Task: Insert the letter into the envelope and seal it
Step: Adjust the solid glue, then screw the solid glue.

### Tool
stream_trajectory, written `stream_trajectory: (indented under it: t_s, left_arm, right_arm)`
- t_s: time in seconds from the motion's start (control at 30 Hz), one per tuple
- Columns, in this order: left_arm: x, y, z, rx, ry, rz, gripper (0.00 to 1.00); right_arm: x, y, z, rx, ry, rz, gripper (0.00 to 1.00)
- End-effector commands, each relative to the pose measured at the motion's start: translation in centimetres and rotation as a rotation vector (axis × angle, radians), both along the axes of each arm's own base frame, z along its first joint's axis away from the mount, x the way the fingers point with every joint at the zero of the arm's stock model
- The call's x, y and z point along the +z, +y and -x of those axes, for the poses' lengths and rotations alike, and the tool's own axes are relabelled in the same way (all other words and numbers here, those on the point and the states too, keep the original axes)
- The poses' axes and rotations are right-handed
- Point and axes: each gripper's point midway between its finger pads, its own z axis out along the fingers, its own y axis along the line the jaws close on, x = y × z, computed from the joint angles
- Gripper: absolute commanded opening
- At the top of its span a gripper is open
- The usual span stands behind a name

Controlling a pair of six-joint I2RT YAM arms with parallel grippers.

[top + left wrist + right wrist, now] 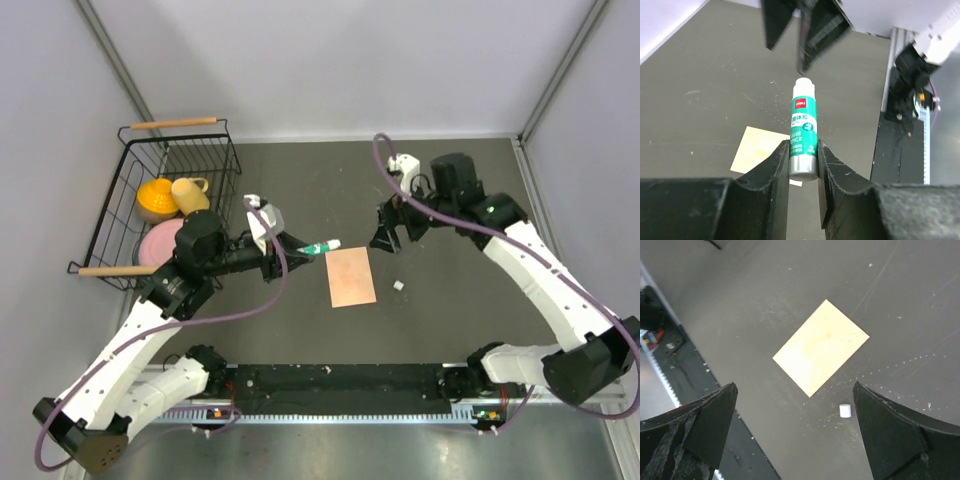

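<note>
Robot lab test cell, plain grey wall panels (pixel 300 60), aluminium frame posts (pixel 111 50), dark table (pixel 300 170), mounting rail (pixel 330 379)

Both arms wear white shells with black joints, left arm (pixel 130 345) and right arm (pixel 560 290). Purple cables (pixel 376 155) loop along them. On the left end effector (pixel 803 152), matte black, scuffed fingers (pixel 772 185).

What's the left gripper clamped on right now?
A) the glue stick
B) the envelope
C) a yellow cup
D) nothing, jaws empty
A: in the left wrist view the left gripper pinches the base of the white-and-green glue stick, while the envelope lies flat on the table below it.
</note>
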Motion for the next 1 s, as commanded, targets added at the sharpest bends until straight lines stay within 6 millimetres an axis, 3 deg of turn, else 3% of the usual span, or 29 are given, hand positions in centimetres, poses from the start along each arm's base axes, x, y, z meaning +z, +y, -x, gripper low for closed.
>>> stream_trajectory:
  t_s: [0.0,0.07,0.2,0.33,0.47,0.7,0.8,0.83,0.9,0.97]
  left_arm:
    - [-0.2,-0.4,3.6,-0.286,-0.273,-0.047,0.0]
    - [-1.1,-0.2,4.4,-0.374,-0.414,-0.107,0.0]
    - [-2.1,-0.6,4.7,-0.448,-0.638,-0.219,0.0]
    - [-2.4,-1.6,4.6,-0.464,-0.791,-0.294,0.0]
    - [-1.5,-1.9,3.8,-0.426,-0.892,-0.314,0.0]
    - [-0.5,-2.1,3.2,-0.377,-0.936,-0.321,0.0]
    - [-0.2,-2.1,3.2,-0.365,-0.954,-0.309,0.0]
    - [-0.4,-2.1,3.2,-0.366,-0.957,-0.31,0.0]
    - [-0.4,-2.0,3.2,-0.361,-0.963,-0.312,0.0]
    - [-0.5,-1.9,3.2,-0.356,-0.961,-0.316,0.0]
  right_arm:
    - [5.4,1.1,1.6,0.275,-0.004,-0.142,0.99]
    - [8.4,2.3,3.9,0.413,0.023,-0.251,0.99]
    - [10.5,4.5,7.1,0.552,0.171,-0.382,0.98]
    - [9.6,7.3,10.2,0.655,0.298,-0.377,0.95]
    - [7.1,8.7,10.6,0.662,0.397,-0.343,0.93]
    - [5.1,10.6,12.8,0.749,0.49,-0.316,0.85]
    - [4.2,10.9,13.2,0.762,0.532,-0.308,0.72]
    - [4.1,11.0,13.2,0.767,0.537,-0.311,0.58]
    - [4.3,11.0,13.3,0.771,0.544,-0.315,0.45]
    - [4.4,11.0,13.3,0.772,0.537,-0.315,0.39]
